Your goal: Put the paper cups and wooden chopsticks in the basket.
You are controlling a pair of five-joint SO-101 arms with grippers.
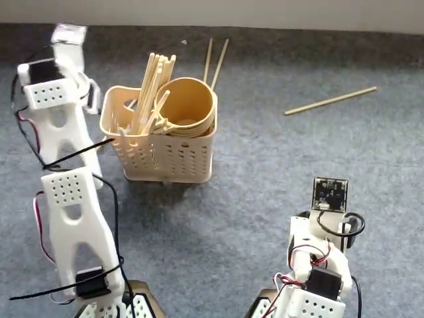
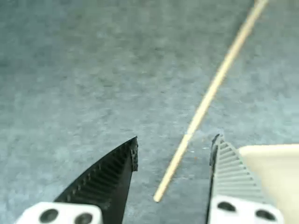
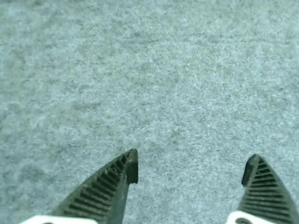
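Carpet [image 2: 70, 70]: chopstick [image 2: 205, 102] end within parted left gripper [image 2: 175, 140].

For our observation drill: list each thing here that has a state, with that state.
basket: upright, partly filled.
paper cups: nested, inside the basket.
bundled chopsticks: standing in the basket.
single chopstick: lying on the carpet, outside.
chopstick pair: lying behind the basket.
left gripper: fingers open.
right gripper: fingers open.

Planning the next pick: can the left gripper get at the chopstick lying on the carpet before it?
Probably yes: the left gripper is open, and the chopstick lies uncovered with its near end inside that opening.
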